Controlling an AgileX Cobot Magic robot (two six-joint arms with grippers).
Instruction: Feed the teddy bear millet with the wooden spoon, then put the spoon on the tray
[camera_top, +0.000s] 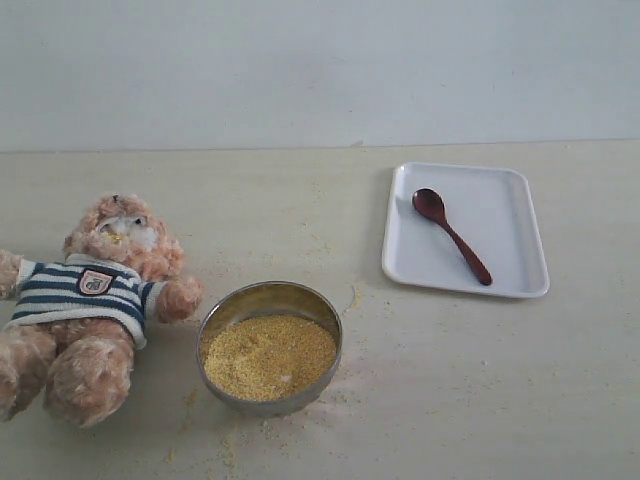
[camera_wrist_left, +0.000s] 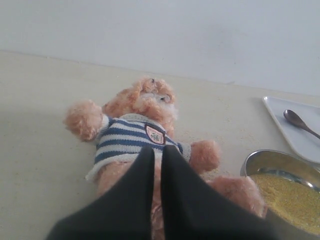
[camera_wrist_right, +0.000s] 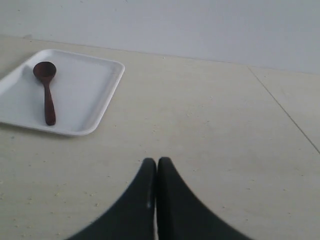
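The teddy bear (camera_top: 95, 300) lies on its back at the left of the table, in its striped shirt, with a few yellow grains on its muzzle; the left wrist view shows the teddy bear (camera_wrist_left: 135, 125) too. The millet (camera_top: 268, 356) fills the metal bowl (camera_top: 270, 296) beside its arm. On the white tray (camera_top: 500, 200) at the right lies the wooden spoon (camera_top: 450, 233), its bowl toward the far side. My left gripper (camera_wrist_left: 156, 148) is shut and empty on the near side of the bear, pointing toward it. Off to the side of the tray (camera_wrist_right: 95, 90) and spoon (camera_wrist_right: 47, 90), my right gripper (camera_wrist_right: 156, 160) is shut and empty over bare table.
Loose millet grains (camera_top: 352, 297) are scattered on the table around the bowl and toward the tray. A pale wall (camera_top: 320, 70) bounds the table at the back. Neither arm shows in the exterior view.
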